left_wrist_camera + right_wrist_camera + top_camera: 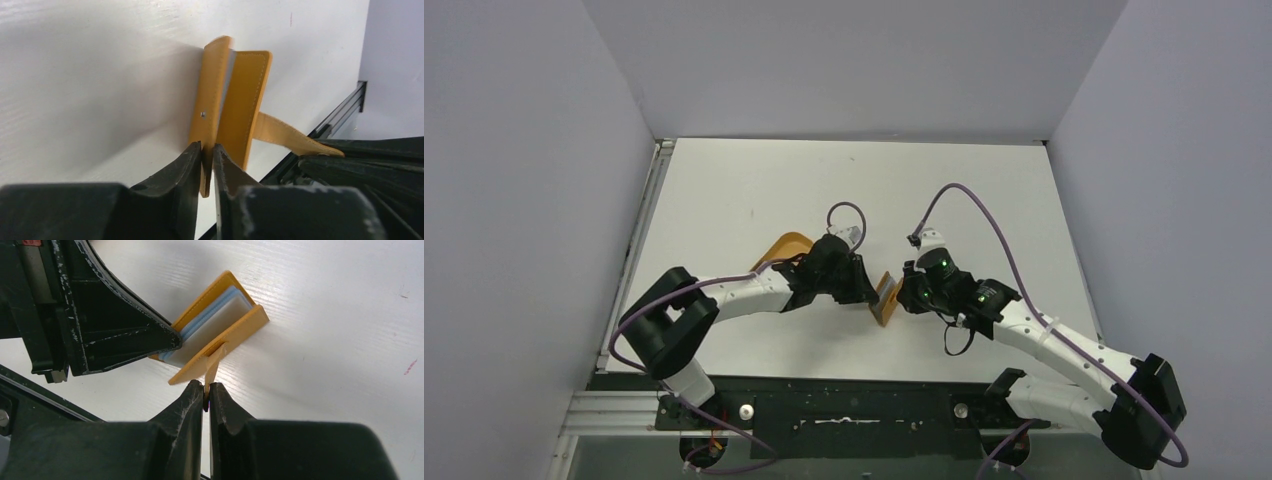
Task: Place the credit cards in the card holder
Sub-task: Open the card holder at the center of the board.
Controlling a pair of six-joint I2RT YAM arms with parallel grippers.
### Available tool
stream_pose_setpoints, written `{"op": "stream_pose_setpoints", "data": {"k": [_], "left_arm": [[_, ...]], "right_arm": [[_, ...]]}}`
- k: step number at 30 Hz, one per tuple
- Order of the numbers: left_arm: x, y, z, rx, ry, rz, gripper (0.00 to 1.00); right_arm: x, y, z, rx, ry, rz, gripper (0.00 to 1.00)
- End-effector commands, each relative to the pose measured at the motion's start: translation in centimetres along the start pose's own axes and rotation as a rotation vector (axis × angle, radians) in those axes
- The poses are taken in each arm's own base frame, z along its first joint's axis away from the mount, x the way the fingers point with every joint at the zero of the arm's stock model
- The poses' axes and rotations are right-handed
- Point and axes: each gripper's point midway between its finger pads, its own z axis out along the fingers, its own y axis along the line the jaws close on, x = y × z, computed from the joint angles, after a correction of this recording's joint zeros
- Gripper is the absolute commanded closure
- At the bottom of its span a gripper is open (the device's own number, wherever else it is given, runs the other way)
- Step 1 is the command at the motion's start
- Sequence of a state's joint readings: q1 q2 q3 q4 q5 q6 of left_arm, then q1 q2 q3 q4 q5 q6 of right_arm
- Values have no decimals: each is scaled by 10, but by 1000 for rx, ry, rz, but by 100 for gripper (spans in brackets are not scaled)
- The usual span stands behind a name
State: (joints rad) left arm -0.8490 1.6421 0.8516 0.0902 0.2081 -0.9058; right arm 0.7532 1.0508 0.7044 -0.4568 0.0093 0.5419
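Note:
The tan-orange card holder point(885, 297) is held up above the white table between my two grippers. In the left wrist view my left gripper point(207, 150) is shut on one flap of the card holder point(210, 105), which bears the snap stud. In the right wrist view my right gripper point(206, 388) is shut on the card holder's thin strap point(214, 365), which runs from the other flap point(225, 342). Light blue and grey-white credit cards point(212, 322) sit between the two flaps, their edges showing.
An orange rimmed tray point(782, 250) lies on the table behind my left arm, partly hidden by it. The table's near edge with its dark rail point(854, 385) runs just in front of the grippers. Grey walls enclose the table on three sides.

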Motion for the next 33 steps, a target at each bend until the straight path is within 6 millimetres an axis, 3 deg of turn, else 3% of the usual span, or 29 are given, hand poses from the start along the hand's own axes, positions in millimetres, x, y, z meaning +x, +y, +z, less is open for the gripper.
{"op": "stream_pose_setpoints", "data": {"k": [1, 2, 16, 18, 24, 29, 33], "left_arm": [[-11, -16, 0, 40, -9, 42, 95], [-10, -13, -1, 33, -11, 42, 100], [0, 32, -51, -117, -120, 3, 100], [2, 32, -54, -117, -119, 6, 99], [5, 11, -44, 13, -101, 5, 77], [6, 6, -38, 47, -90, -1, 74], [6, 8, -38, 40, -94, -5, 76]], "right_arm": [[-16, 4, -3, -26, -66, 0, 100], [-17, 3, -3, -24, -69, 4, 100], [6, -28, 25, 115, -38, 126, 100], [9, -30, 28, 124, -27, 127, 100], [14, -35, 37, 139, -2, 111, 100], [16, -39, 39, 151, 15, 99, 100], [19, -43, 39, 162, 20, 99, 100]]}}
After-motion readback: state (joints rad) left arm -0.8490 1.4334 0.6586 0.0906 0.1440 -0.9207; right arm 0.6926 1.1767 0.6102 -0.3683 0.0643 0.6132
